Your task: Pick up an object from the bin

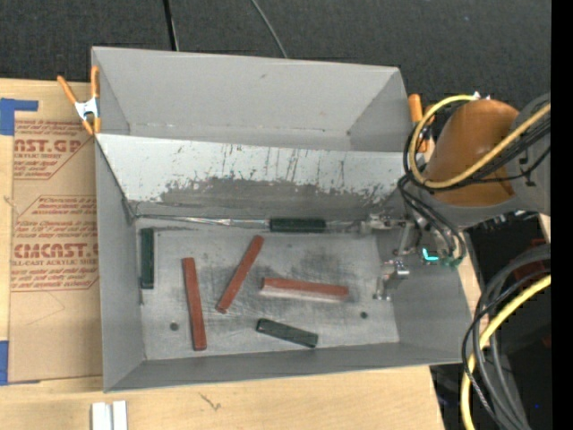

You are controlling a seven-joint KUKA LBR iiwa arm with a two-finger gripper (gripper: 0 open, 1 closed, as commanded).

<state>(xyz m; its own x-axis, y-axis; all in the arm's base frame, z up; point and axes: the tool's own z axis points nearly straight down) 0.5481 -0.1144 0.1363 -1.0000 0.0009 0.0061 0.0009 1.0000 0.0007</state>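
My gripper (389, 280) hangs low over the right end of the bin floor, with nothing seen in it. Just to its left a red flat stick (304, 288) lies crosswise, its right end a short way from the gripper. A dark green stick (298, 226) lies along the back wall, up and left of the gripper. Another dark green stick (286, 332) rests near the front wall, down and left of it.
Further left lie a slanted red stick (240, 273), an upright red stick (193, 303) and a dark green stick (146, 258) by the left wall. The arm with its orange cover and yellow cables stands over the bin's right rim.
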